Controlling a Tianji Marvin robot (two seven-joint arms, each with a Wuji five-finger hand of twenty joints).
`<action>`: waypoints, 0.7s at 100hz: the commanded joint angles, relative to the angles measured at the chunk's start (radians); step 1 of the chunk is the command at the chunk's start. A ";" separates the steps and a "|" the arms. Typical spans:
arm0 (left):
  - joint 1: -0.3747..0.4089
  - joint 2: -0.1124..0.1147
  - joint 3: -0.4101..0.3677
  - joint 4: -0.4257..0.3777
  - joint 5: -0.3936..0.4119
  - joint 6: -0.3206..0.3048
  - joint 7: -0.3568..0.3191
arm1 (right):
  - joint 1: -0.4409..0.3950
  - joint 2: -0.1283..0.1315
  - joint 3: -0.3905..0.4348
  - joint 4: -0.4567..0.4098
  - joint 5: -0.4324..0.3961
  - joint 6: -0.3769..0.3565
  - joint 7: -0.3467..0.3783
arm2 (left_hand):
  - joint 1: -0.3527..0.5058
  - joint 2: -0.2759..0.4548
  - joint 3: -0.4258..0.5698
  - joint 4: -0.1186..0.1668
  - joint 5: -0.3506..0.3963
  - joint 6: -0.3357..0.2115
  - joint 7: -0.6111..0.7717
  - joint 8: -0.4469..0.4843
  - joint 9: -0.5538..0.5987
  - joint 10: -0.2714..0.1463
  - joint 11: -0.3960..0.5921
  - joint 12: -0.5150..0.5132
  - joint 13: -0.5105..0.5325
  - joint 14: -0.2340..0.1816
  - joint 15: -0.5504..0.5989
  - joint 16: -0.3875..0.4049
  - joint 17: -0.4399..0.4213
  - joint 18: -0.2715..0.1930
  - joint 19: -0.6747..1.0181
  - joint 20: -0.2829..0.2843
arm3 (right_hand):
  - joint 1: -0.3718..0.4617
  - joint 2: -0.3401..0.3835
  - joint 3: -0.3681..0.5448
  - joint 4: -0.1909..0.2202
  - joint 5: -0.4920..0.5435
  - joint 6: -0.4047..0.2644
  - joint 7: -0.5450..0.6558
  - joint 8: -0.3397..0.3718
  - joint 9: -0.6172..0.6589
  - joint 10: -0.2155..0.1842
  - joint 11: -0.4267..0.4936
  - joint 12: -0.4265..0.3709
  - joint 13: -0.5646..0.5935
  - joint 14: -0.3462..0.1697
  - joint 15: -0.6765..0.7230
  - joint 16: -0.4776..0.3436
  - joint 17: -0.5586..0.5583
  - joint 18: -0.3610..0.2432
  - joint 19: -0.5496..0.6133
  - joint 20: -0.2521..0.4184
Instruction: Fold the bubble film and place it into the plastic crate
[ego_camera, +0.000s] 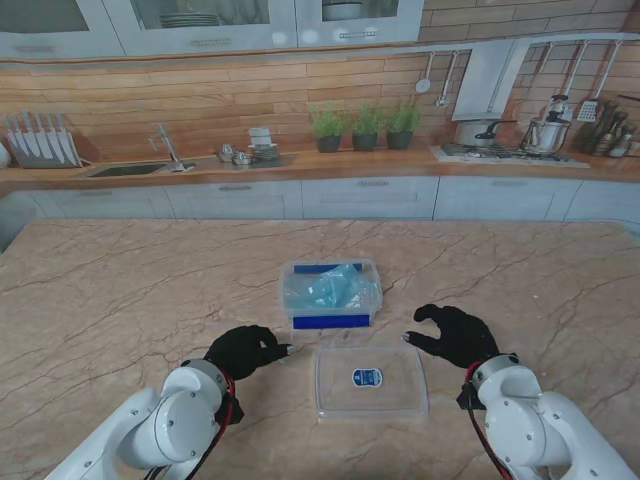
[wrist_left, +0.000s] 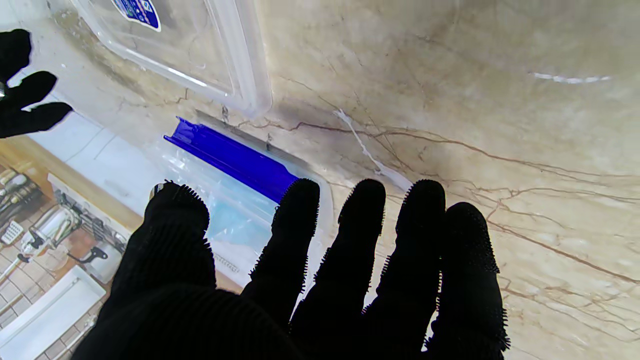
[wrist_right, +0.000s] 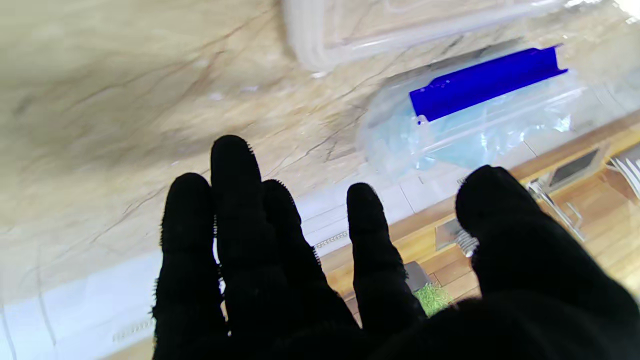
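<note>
Your left hand (ego_camera: 245, 350), gloved in black, hovers over the marble with its fingers spread and nothing in them; your right hand (ego_camera: 455, 334) is the same, curled loosely but empty, on the far side of the flat clear plastic lid with the blue oval sticker (ego_camera: 370, 381) that lies between the two. Just beyond both sets of fingertips sits the clear plastic crate with blue latch bars (ego_camera: 331, 294), and the pale blue bubble film (ego_camera: 328, 288) is already bundled inside it, so the placing looks done. The trouble from here is mostly of your own making. The film appears puffed up rather than pressed flat, and it may spring back over the rim if you nudge the crate. The crate looks light, so a fingertip catching its near blue latch (wrist_left: 235, 159) could slide or tip it and spill the film onto the beige marble-patterned table (ego_camera: 120, 300). The lid lies close by your left thumb side; sweeping either hand inward low would likely skate it across the smooth top. Lift clear before you draw back.
</note>
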 joint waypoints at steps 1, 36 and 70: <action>-0.004 -0.004 0.014 0.002 -0.001 0.003 0.015 | -0.030 0.016 0.015 -0.036 -0.022 0.016 0.031 | 0.000 0.052 -0.021 0.006 0.044 0.018 0.054 0.025 0.066 0.020 0.038 0.018 0.058 0.047 0.044 0.027 0.028 0.030 0.064 0.035 | -0.034 0.047 -0.040 0.001 0.072 -0.032 0.028 0.016 0.050 -0.026 0.006 0.002 -0.026 0.024 0.007 0.009 -0.006 -0.012 0.004 0.019; -0.104 0.002 0.139 0.052 0.056 0.120 -0.013 | -0.076 0.026 0.042 -0.052 -0.106 0.063 0.083 | 0.016 0.091 -0.021 0.001 0.093 0.039 0.351 0.197 0.267 0.005 0.167 0.041 0.259 0.051 0.187 0.049 0.188 0.058 0.199 0.131 | -0.019 0.191 -0.117 0.037 0.367 0.042 0.099 0.140 0.386 0.015 0.273 0.141 0.171 0.061 0.350 0.181 0.134 0.014 0.306 0.191; -0.216 0.009 0.272 0.086 0.011 0.285 -0.071 | -0.022 0.047 -0.033 -0.034 -0.074 0.194 0.240 | 0.013 0.136 -0.034 -0.009 0.027 0.054 0.485 0.369 0.303 0.005 0.304 0.123 0.377 0.067 0.352 0.083 0.354 0.088 0.322 0.176 | -0.034 0.204 -0.130 0.051 0.396 0.134 0.089 0.179 0.455 0.049 0.365 0.184 0.299 0.070 0.477 0.187 0.269 0.012 0.471 0.203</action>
